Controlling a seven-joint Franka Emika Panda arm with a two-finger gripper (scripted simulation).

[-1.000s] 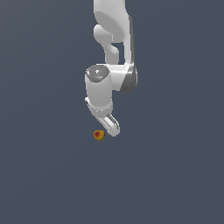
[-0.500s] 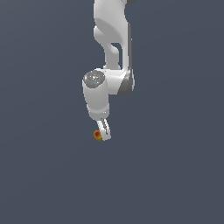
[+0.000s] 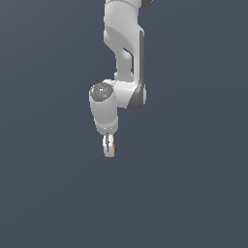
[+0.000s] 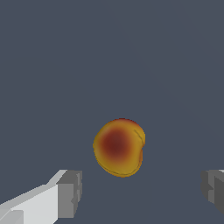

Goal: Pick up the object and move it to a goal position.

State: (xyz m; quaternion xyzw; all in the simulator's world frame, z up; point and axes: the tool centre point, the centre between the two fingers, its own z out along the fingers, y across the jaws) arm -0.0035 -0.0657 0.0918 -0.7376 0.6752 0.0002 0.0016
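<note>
The object point(image 4: 119, 146) is a small yellow-orange ball with a dark red patch, lying on the flat grey floor. In the wrist view it sits between and beyond my two grey finger pads point(image 4: 70, 192), which stand wide apart without touching it. My gripper point(image 4: 142, 194) is open. In the exterior view the white gripper point(image 3: 110, 148) points down right at the object point(image 3: 116, 147). Only an orange sliver of the ball shows beside the fingers there.
The plain dark grey floor point(image 3: 193, 193) stretches all around with no other objects in view. The white arm point(image 3: 123, 43) comes down from the top of the exterior view.
The gripper has come down and shifted toward the exterior view's left until its fingers are over the object. The object has stayed where it was and is now mostly hidden.
</note>
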